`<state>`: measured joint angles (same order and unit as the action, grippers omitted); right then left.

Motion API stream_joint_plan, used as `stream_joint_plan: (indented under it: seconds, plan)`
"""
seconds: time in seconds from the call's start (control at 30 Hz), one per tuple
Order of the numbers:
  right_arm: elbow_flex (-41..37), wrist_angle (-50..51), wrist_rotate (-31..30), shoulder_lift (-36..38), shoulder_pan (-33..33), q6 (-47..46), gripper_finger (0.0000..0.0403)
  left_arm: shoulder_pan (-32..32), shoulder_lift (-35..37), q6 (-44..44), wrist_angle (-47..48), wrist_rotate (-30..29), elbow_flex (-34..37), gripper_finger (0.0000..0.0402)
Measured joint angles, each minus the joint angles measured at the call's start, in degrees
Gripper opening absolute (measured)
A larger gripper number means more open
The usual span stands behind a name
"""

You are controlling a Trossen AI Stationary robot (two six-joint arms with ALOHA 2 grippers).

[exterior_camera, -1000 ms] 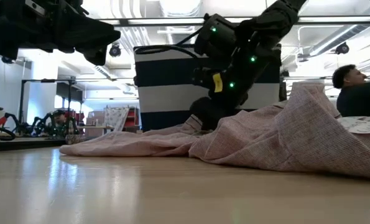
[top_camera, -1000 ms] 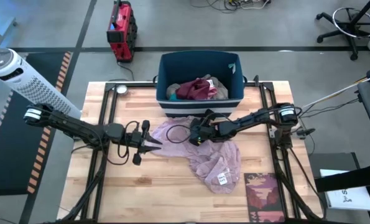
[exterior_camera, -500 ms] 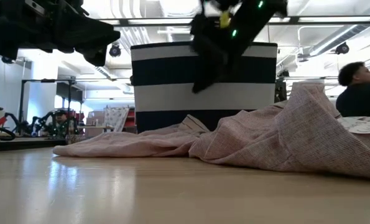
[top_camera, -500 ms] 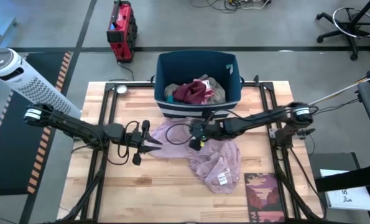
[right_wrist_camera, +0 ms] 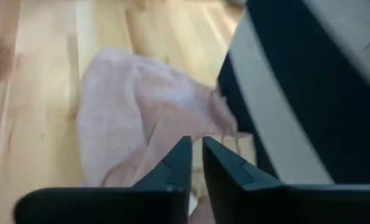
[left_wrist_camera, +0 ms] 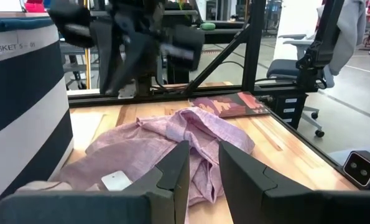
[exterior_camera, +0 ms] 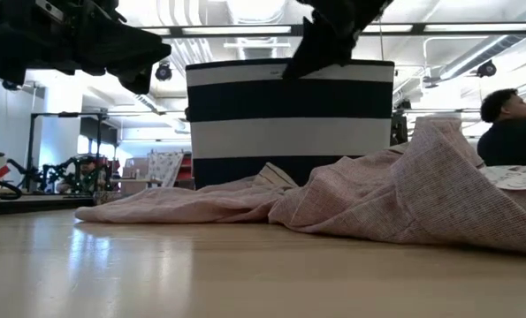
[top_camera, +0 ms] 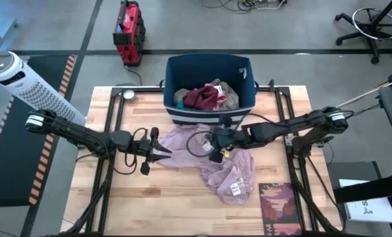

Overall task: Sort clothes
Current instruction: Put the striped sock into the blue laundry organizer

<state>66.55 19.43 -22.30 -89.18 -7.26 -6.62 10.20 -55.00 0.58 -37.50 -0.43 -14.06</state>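
Observation:
A mauve-pink garment (top_camera: 219,164) lies crumpled on the wooden table, with a white tag (top_camera: 236,189) near its front. Just behind it stands the dark blue bin (top_camera: 248,69) with a white stripe; maroon (top_camera: 199,97) and tan (top_camera: 227,97) clothes lie in it. My right gripper (right_wrist_camera: 197,152) hangs above the garment's far part, in front of the bin. Its fingers stand a narrow gap apart with nothing between them. My left gripper (left_wrist_camera: 203,165) is level and open above the table, at the garment's left edge, and holds nothing.
A maroon printed card (top_camera: 278,201) lies at the table's front right. The bin wall (exterior_camera: 289,124) closes off the far side. Bare wood (top_camera: 149,197) lies at the near left. A white fan (top_camera: 18,79) and a red device (top_camera: 128,33) stand off the table; a person (exterior_camera: 501,124) sits beyond.
My right gripper was down on the garment in front of the bin. It has since risen well clear, tipping less steeply downward, and is still in front of the bin. The garment has stayed flat on the table, not lifted.

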Motion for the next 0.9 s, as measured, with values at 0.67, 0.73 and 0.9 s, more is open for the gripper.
stream_joint_plan:
  seconds: [0.67,0.73,0.9]
  plan:
    - [-0.42,-5.97,-0.37,-19.52,4.64,-0.39,0.0204,0.0,-0.57,0.47,0.09,0.02,0.0,0.0074]
    - [-0.42,-6.48,-0.19,-20.21,5.5,-0.4,0.0197,0.01,-0.58,0.55,0.03,0.02,0.0,0.0074]
    - [-0.42,-6.71,1.46,-21.71,6.67,-0.43,0.015,0.01,-0.66,1.37,0.34,0.01,0.0,0.0074]
